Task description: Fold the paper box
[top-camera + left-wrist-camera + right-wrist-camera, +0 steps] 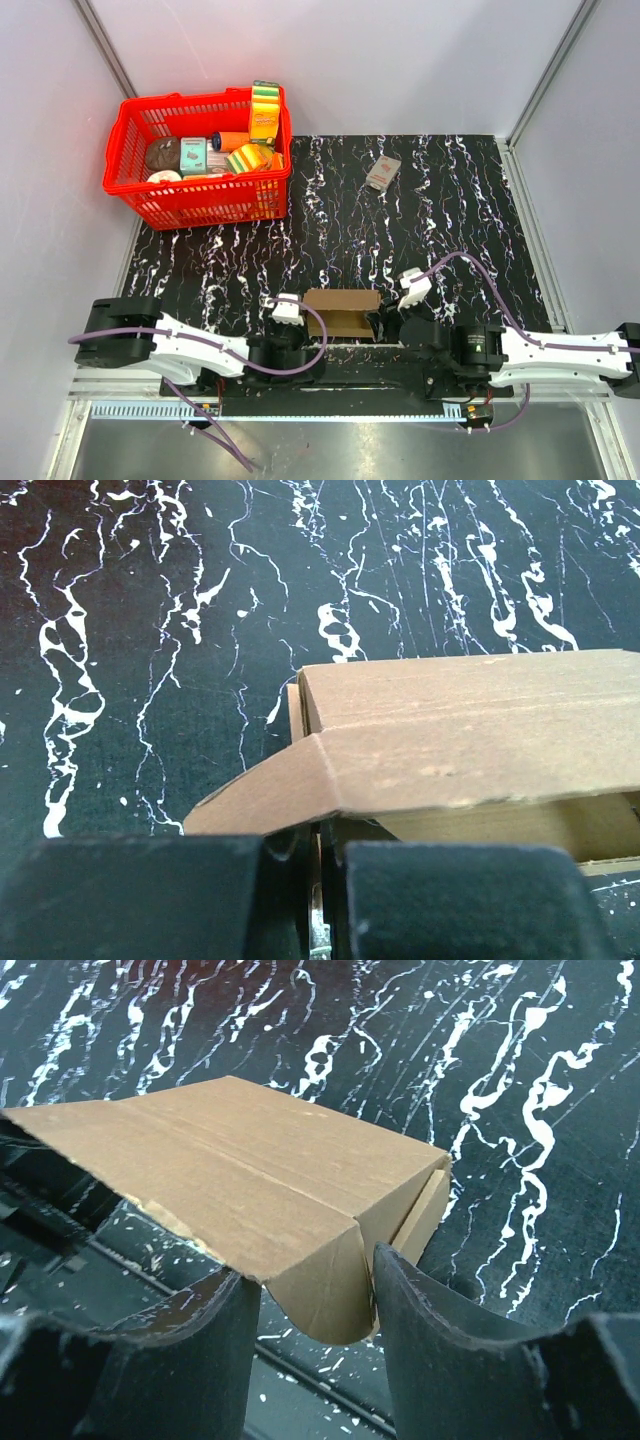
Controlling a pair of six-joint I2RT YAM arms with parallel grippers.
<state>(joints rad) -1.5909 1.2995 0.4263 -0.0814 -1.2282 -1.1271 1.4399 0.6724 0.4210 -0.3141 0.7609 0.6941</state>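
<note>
The paper box (343, 305) is plain brown cardboard, partly folded, lying near the front edge of the black marbled mat between the two arms. My left gripper (298, 330) is at the box's left end. In the left wrist view the box (450, 730) has its left end flap hanging over my left gripper (322, 845), whose jaws are pressed almost together on a thin cardboard edge. My right gripper (384, 325) is at the right end. In the right wrist view the box (230, 1170) has its rounded side flap hanging between the spread fingers of my right gripper (315, 1290), touching the right finger (420, 1300).
A red basket (200, 205) full of packaged goods stands at the back left. A small grey-and-red printed packet (382, 172) lies at the back centre-right. The metal rail of the table's front edge runs just in front of the box, under the arms.
</note>
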